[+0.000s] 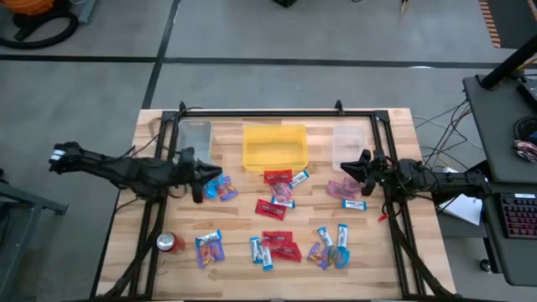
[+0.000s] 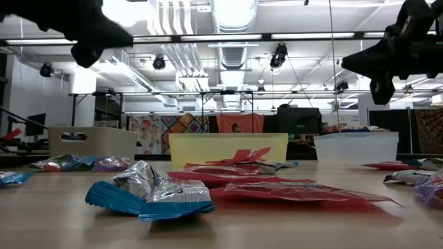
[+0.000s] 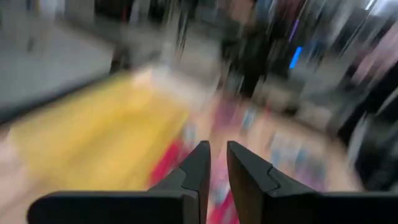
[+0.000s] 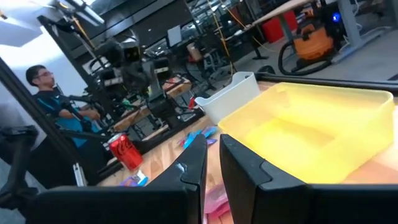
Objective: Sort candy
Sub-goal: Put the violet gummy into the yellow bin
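Shiny crinkled candy [image 1: 277, 239], in flat red packets, purple packets and slim blue-and-white bars, is lying scattered across the wooden table [image 1: 235, 268], mostly between its middle and near edge. The left gripper [image 1: 200, 174] and right gripper [image 1: 359, 165] are hovering nearly closed, holding nothing, beside a glossy yellow plastic bin [image 1: 273, 147].
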Available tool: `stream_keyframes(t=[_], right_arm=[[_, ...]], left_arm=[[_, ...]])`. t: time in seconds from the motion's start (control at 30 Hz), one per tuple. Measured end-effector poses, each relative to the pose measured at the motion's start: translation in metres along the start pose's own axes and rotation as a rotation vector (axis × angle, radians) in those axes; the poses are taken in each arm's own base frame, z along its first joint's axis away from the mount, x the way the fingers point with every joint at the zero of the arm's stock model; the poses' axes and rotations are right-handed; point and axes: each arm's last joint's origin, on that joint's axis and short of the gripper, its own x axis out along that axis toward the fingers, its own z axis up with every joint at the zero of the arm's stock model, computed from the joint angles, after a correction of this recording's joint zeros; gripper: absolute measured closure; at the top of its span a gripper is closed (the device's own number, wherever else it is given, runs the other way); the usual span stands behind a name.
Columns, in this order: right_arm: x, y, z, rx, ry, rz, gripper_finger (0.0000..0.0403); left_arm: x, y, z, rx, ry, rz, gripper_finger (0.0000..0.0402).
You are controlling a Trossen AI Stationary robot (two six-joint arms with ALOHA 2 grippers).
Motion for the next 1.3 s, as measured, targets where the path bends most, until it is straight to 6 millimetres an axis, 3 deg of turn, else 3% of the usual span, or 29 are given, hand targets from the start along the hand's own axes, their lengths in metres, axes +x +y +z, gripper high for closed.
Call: stream_keyframes(t=[0.17,0.37,0.57,1.0,1.3], right_arm=[[0.000,-0.001,0.000,0.002,0.000,-0.011,0.0365],[0.000,-0.001,-0.003,0.048,0.034,0.005,0.0365],[0.000,-0.001,-0.003,0.062,0.047,-0.003,0.0365],[0.000,-0.001,-0.004,0.062,0.052,-0.006,0.0365],[0.002,-0.003,-0.007,0.052,0.088,-0.028,0.0365]], left_arm=[[0.021,-0.017,-0.003,0.096,0.298,0.106,0.0363],[0.050,-0.040,-0.020,0.102,0.471,0.138,0.0363],[0.070,-0.046,-0.033,0.103,0.630,0.282,0.0359],[0.094,-0.043,-0.069,0.405,0.808,0.295,0.0226],[0.096,-0.030,-0.089,0.440,0.761,0.372,0.0231]])
